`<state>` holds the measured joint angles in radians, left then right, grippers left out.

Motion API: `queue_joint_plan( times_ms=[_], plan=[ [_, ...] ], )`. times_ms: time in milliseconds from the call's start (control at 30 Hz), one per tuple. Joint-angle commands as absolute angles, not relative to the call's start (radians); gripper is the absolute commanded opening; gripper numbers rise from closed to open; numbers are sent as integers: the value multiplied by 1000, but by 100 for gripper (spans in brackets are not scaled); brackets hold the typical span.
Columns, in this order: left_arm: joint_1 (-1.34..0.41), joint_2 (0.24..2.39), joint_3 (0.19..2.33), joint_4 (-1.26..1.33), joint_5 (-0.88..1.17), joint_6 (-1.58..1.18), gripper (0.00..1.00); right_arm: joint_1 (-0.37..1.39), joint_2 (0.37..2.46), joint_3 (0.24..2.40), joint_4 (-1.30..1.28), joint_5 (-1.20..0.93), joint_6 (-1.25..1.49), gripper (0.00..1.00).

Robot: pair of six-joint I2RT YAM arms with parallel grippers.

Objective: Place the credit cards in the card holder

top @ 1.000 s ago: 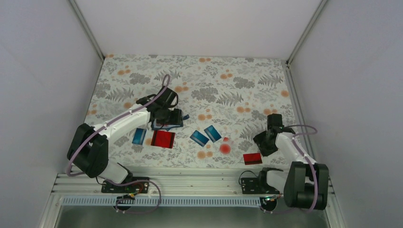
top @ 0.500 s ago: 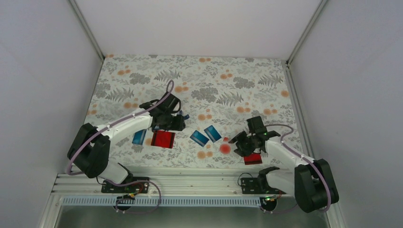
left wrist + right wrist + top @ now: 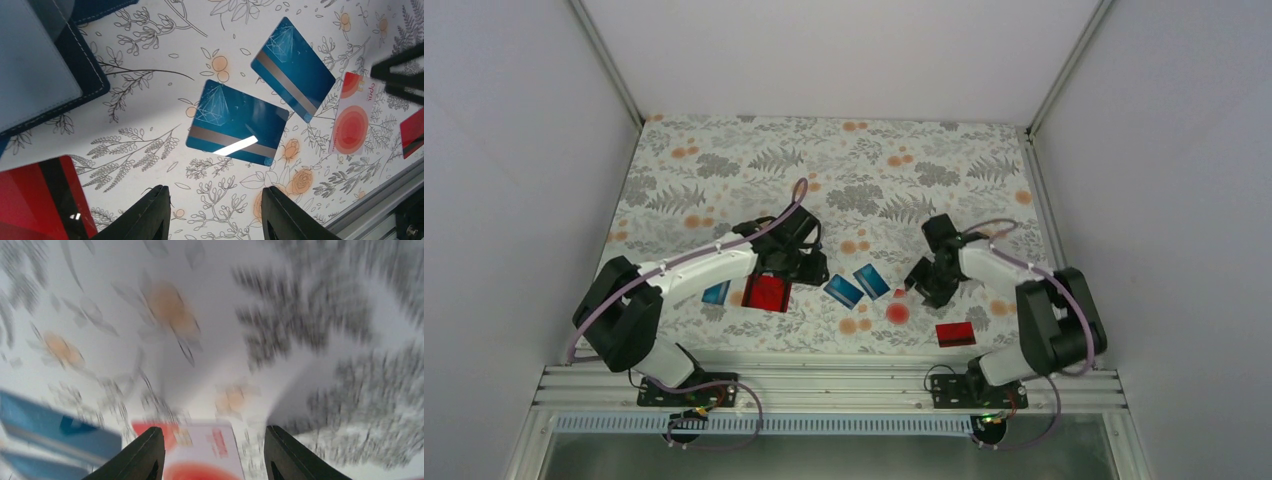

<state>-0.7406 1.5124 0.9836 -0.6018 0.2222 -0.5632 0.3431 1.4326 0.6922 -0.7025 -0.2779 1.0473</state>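
Observation:
Two blue credit cards with grey stripes lie mid-table; they also show in the left wrist view. A third blue card and a red card lie by the left arm, and another red card lies near the front. The navy card holder lies open at the left wrist view's top left, mostly hidden under the arm from above. My left gripper is open and empty just short of the nearer blue card. My right gripper is open and empty over the clear piece.
A clear piece with a red round dot lies between the blue cards and the front red card. The aluminium rail runs along the front edge. White walls close in the sides. The right wrist view is blurred.
My right arm has swung from the right edge leftward to the clear piece. My left gripper has moved right, off the card holder, toward the blue cards.

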Motion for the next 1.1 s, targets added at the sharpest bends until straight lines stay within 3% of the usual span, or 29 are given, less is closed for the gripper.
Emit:
queue_joint_plan(
  times_ms=[0,400,567,733,1067],
  plan=[
    [-763,1492,1000,-601,221,-607,46,371,1557,834,-801,21,914,51],
    [-766,1430,983,-645,164,-617,46,499,1754,867,-814,-45,958,49],
    [-767,1417,961,-639,164,-615,46,628,1749,813,-808,-167,1012,48],
    [-770,1400,890,-601,231,-626,46,675,1730,745,-776,-212,1038,41],
    [-818,1407,837,-541,278,-660,46,767,1694,676,-718,-277,1078,41]
  ],
)
